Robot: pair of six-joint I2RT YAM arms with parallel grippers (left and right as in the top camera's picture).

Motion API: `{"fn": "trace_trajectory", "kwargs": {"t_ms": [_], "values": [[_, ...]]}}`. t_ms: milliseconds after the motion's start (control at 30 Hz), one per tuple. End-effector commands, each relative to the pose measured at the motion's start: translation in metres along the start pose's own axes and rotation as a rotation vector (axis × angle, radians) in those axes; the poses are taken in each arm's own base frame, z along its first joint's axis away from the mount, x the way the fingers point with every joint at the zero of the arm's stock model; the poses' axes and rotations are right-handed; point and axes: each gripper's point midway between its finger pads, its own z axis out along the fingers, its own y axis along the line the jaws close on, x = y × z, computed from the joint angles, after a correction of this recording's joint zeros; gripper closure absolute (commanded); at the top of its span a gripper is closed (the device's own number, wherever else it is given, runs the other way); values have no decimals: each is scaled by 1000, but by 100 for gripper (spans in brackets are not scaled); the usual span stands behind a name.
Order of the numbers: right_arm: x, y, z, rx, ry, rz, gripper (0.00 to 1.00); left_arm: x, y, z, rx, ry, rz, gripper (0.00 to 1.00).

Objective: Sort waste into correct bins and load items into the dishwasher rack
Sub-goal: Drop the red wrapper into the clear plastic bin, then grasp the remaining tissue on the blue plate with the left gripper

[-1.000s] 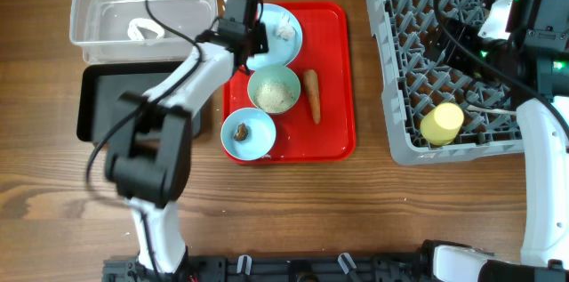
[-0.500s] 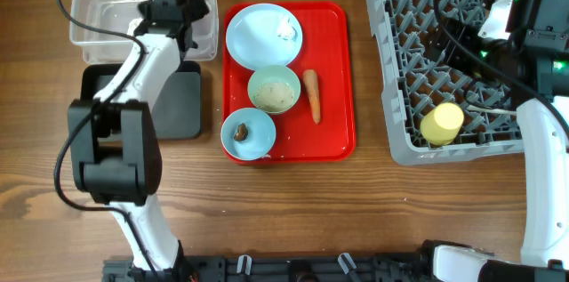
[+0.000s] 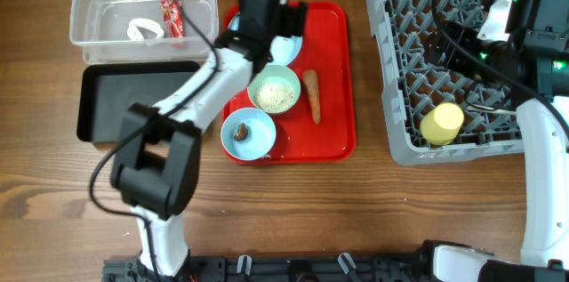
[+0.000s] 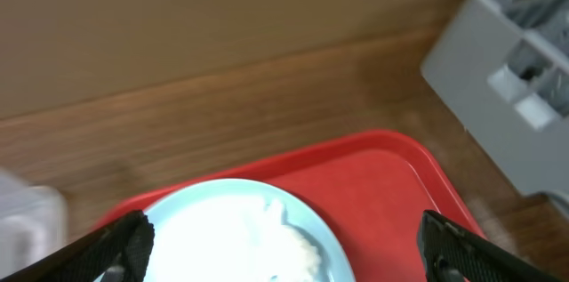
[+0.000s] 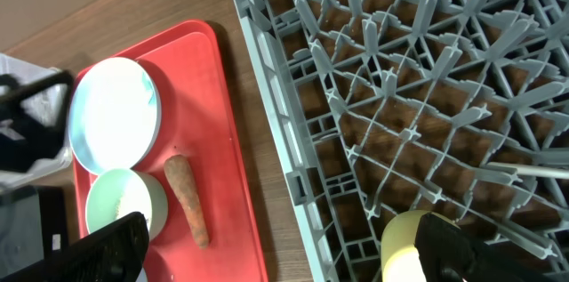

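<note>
Hovering with spread, empty fingers around the red tray (image 3: 333,68)

Overhead: the left gripper (image 3: 274,22) hangs above the pale blue plate (image 3: 289,46) at the tray's far end, and the red snack wrapper (image 3: 171,17) lies in the clear tub (image 3: 78,15) left of the tray. Left wrist: its jaws stand wide apart over the plate, gripping nothing. Right wrist: the right gripper (image 5: 284,246) is released above the dishwasher rack (image 5: 400,95) right of the tray, with the yellow cup (image 5: 404,246) beside one finger.
</note>
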Motion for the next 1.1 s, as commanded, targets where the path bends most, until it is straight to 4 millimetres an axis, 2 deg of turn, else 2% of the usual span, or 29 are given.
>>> {"fn": "trace_trajectory", "kwargs": {"t_ms": [0,100,300,367,400,467,533,667,700,767,867,967,1000,1067], "values": [[1,-3,0,17,-3,-16,2,40,16,35,-27,61,19,7],[1,-3,0,16,-3,-8,2,43,13,44,14,43,-26,11],[3,-4,0,18,5,-7,2,65,12,55,26,91,-24,16],[3,-4,0,19,6,-7,2,69,7,56,54,99,-26,19],[3,-4,0,19,8,-6,2,73,6,57,57,110,-38,25],[6,-5,0,23,19,-6,2,79,15,52,-6,187,-106,28],[5,-5,0,22,15,-9,2,58,14,40,-8,273,-117,27],[4,-4,0,20,9,-9,2,-26,13,8,1,238,-115,23],[5,-4,0,21,15,-8,2,-40,10,2,18,223,-116,22],[7,-5,0,23,20,-7,2,-50,4,-6,67,228,-129,21],[6,-5,0,22,20,-7,2,-26,-9,-3,149,318,-163,21],[9,-5,0,24,28,-6,3,18,-10,30,139,402,-170,19],[10,-6,0,25,33,-4,2,39,-10,43,133,437,-171,20],[10,-6,0,26,36,-4,2,66,-8,60,114,481,-172,20]]}}
